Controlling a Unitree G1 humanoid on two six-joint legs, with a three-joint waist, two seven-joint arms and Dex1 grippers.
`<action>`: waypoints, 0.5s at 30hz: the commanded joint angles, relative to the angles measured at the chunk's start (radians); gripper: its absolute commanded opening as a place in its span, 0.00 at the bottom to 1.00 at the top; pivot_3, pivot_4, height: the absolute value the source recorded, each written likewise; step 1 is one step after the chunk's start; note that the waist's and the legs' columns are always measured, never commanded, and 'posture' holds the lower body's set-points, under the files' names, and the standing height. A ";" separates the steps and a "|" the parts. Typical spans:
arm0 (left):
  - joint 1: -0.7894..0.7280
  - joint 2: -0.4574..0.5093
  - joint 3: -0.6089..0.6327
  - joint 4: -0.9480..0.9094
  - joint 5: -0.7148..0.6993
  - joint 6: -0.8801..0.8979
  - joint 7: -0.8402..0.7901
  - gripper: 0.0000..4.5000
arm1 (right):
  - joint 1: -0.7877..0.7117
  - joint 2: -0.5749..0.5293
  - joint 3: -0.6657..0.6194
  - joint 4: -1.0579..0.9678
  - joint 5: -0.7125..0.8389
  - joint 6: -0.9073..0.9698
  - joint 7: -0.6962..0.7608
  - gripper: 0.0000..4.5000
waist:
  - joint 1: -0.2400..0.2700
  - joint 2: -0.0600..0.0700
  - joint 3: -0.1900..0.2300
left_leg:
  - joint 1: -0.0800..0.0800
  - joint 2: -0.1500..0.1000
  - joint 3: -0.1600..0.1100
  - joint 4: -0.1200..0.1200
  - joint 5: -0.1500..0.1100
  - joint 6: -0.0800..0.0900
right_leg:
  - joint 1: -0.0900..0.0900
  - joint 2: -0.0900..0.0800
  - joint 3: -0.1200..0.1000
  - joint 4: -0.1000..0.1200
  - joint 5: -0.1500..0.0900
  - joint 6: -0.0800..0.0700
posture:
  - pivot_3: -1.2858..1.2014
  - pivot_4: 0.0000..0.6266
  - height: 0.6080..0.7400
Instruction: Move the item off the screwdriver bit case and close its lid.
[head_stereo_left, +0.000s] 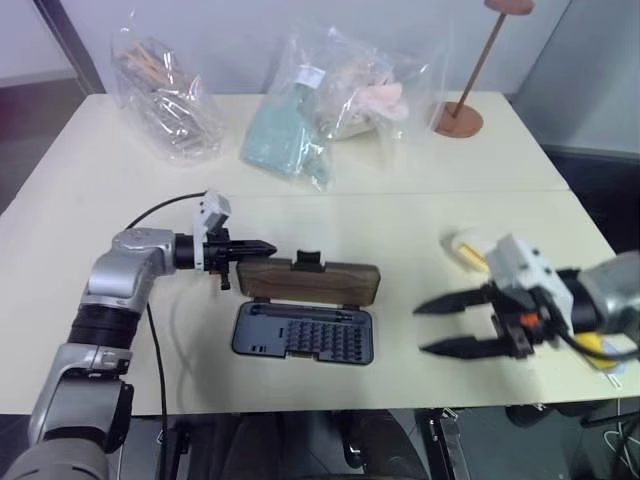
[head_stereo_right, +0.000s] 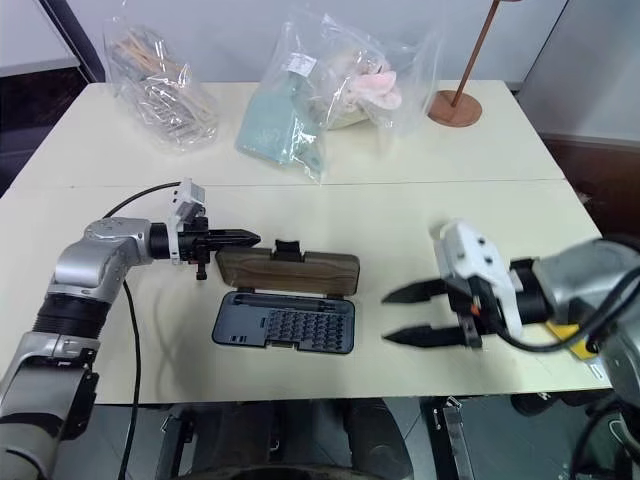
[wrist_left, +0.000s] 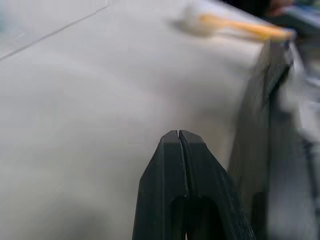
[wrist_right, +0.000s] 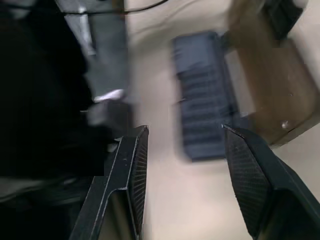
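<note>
The screwdriver bit case (head_stereo_left: 303, 335) lies open at the table's front centre, its grey base showing rows of bits. Its brown lid (head_stereo_left: 312, 282) stands tilted up behind the base, with the black latch tab (head_stereo_left: 308, 259) on its top edge. My left gripper (head_stereo_left: 268, 246) is shut and empty, its tip right at the lid's upper left corner. The item, a yellow-handled brush (wrist_left: 240, 26), lies on the table to the right of the case, its white head (head_stereo_left: 462, 248) showing past my right hand. My right gripper (head_stereo_left: 422, 329) hangs open and empty, right of the case.
Three clear plastic bags (head_stereo_left: 165, 95) (head_stereo_left: 320, 100) sit at the back of the table. A copper lamp base (head_stereo_left: 458, 118) stands at the back right. A black cable (head_stereo_left: 160, 210) arcs over the table by my left arm. The table's front edge runs just below the case.
</note>
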 joint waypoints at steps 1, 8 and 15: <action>0.047 0.090 -0.021 -0.145 -0.048 0.061 -0.115 0.00 | 0.069 0.008 -0.028 -0.041 0.004 -0.054 -0.067 0.52 | -0.006 0.000 0.000 | 0.000 0.000 0.000 0.000 0.000 0.000 | 0.000 0.001 0.000 0.000 0.000 0.000 | 0.52 0.24 0.98; 0.155 0.177 -0.114 -0.220 0.049 -0.039 -0.180 0.00 | 0.099 0.067 0.033 -0.056 -0.011 -0.135 -0.233 0.52 | 0.003 0.000 0.000 | 0.000 0.000 0.000 0.000 0.000 0.000 | 0.000 0.000 0.000 0.000 0.000 0.000 | 0.52 0.24 0.98; -0.096 0.078 -0.055 0.021 0.047 -0.013 -0.087 0.00 | 0.122 0.148 0.267 -0.133 -0.102 -0.203 -0.420 0.33 | 0.019 -0.002 0.001 | -0.002 0.000 -0.001 0.002 0.000 0.000 | 0.000 0.000 -0.001 -0.002 -0.002 -0.002 | 0.52 0.24 0.98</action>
